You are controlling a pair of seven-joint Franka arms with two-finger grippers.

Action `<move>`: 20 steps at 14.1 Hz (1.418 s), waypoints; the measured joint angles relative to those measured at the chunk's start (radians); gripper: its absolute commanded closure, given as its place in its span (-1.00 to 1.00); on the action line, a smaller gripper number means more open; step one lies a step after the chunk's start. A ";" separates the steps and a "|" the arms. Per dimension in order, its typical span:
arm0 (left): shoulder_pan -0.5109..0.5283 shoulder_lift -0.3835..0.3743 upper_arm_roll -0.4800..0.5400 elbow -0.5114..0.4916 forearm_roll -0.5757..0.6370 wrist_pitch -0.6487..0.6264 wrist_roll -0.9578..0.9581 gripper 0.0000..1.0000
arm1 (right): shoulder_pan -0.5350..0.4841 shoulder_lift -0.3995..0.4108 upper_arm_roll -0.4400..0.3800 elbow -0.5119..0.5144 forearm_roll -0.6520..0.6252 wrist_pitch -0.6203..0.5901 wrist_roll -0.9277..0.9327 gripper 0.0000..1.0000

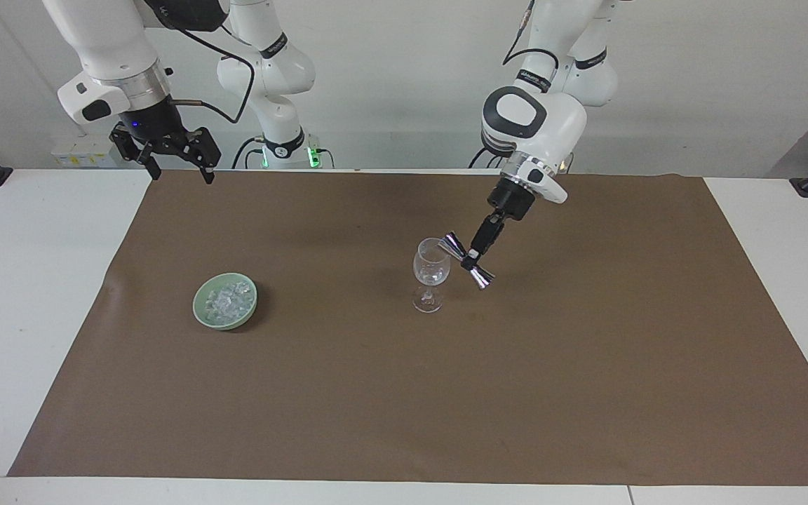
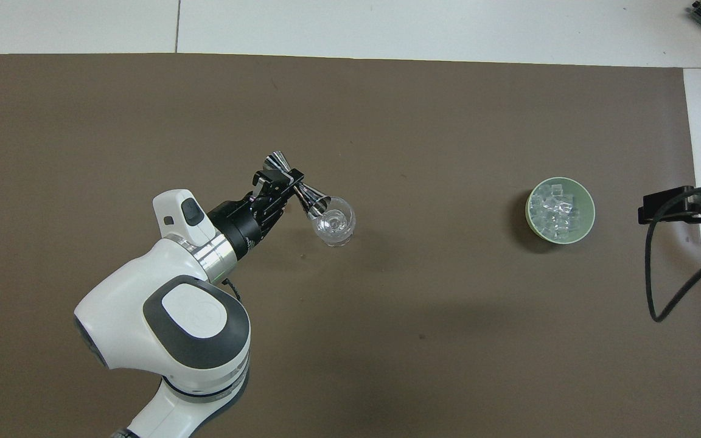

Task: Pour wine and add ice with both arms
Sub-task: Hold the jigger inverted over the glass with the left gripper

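Two fingers (image 1: 475, 254) of the left arm clamp a shiny hourglass-shaped jigger (image 1: 468, 261); right fingers (image 1: 181, 163) splayed apart.

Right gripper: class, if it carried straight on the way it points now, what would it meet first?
The right gripper points down, so it would probably meet the ice bowl; the bowl seems on that line.

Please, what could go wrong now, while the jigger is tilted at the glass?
1. The left tool holds the jigger tilted with its mouth at the rim of the wine glass; a small push could tip this tall glass.
2. If the mouth drifts off the rim, liquid may spill on the brown mat.
3. The grip is at the jigger's narrow waist, so it might rotate.
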 measured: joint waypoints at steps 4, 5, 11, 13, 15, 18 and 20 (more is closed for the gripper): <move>0.000 0.000 0.000 0.006 0.045 0.001 0.005 1.00 | 0.000 0.000 0.000 0.000 0.000 0.000 0.000 -1.00; 0.000 0.000 0.000 0.008 0.056 0.001 0.006 1.00 | 0.000 0.000 0.000 0.000 0.000 0.000 0.000 -1.00; -0.001 0.000 0.000 0.014 0.067 0.004 0.061 1.00 | 0.000 0.010 -0.004 0.000 0.000 0.008 0.000 -1.00; -0.015 0.000 0.000 0.015 0.067 0.021 0.077 1.00 | -0.001 0.015 -0.006 0.000 0.000 0.026 0.000 -1.00; -0.034 0.001 -0.001 0.018 0.067 0.038 0.079 1.00 | -0.001 0.015 -0.007 0.002 0.000 0.036 0.000 -1.00; -0.042 0.003 -0.001 0.021 0.070 0.042 0.104 1.00 | -0.001 0.014 -0.005 0.002 0.000 0.047 0.000 -1.00; -0.043 0.003 -0.001 0.022 0.071 0.043 0.122 1.00 | -0.001 0.014 -0.003 0.002 0.000 0.049 0.000 -1.00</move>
